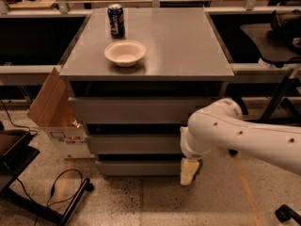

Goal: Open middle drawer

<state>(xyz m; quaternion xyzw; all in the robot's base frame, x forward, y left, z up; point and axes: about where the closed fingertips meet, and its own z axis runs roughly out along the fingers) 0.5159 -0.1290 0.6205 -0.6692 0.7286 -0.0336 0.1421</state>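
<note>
The pincer [189, 171] hangs at the right end of the bottom drawer [136, 167]; I cannot tell if it is spread or pressed together. The middle drawer [134, 144] of 3 sits shut. A can [115, 20] and a bowl [125, 53] stand on the table [188, 46].

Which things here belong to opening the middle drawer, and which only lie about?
For the job: middle drawer; gripper, low at the right front of the cabinet.
Lying about: soda can, white bowl, cardboard box.

No text is readable; pincer [189, 171] hangs beside the lowest drawer [138, 167].
</note>
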